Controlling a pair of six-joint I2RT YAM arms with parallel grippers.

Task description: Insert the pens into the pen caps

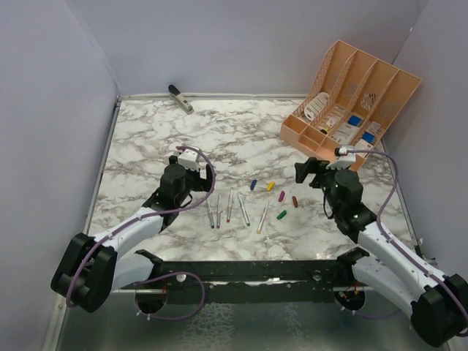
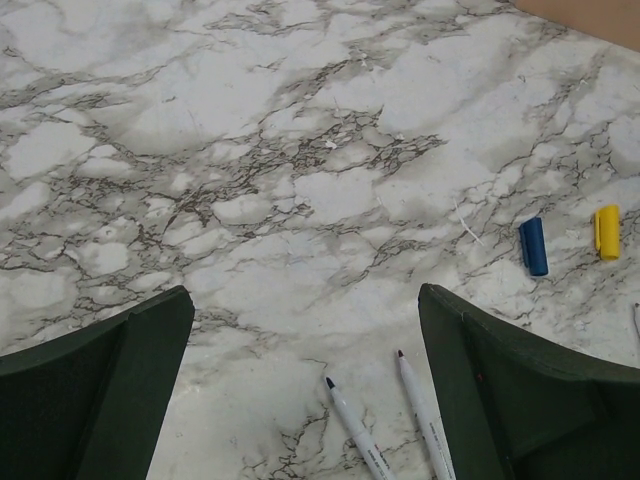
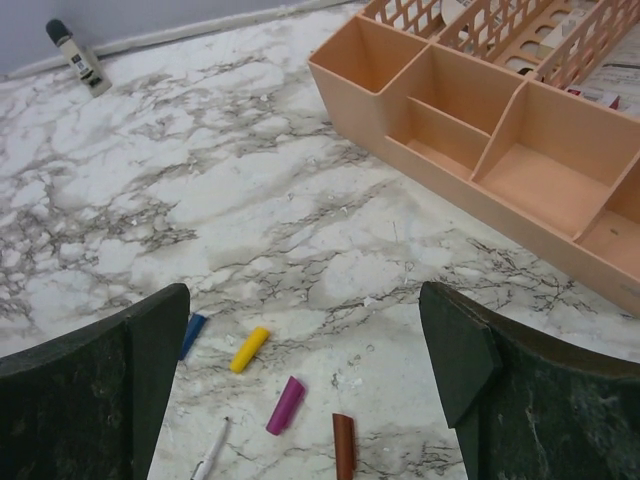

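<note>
Silvery-grey thin marker pens (image 1: 230,206) lie in a loose row on the marble-patterned table (image 1: 146,139) in the overhead view. Their long axes run roughly near-to-far, just beside the left gripper (image 1: 196,179). The stubby plastic pen caps (image 1: 281,196) (blue, yellow, purple, red and green) are scattered between the pens and the right gripper (image 1: 306,174). The left arm is therefore nearer the pens and the right arm nearer the caps.

From the left wrist, the dark fingers (image 2: 100,400) are spread wide and hold nothing. Two pens reach up into the lower right of the gap, close to the right-hand finger. Their axes cross the closing line, so a sideways shift looks more needed than a twist.

From the right wrist, the fingers (image 3: 90,400) are likewise spread and empty. Four caps lie low in the gap, nearer the left-hand finger, each angled differently. The peach plastic organizer (image 3: 450,130) stands well apart to the far right.
</note>
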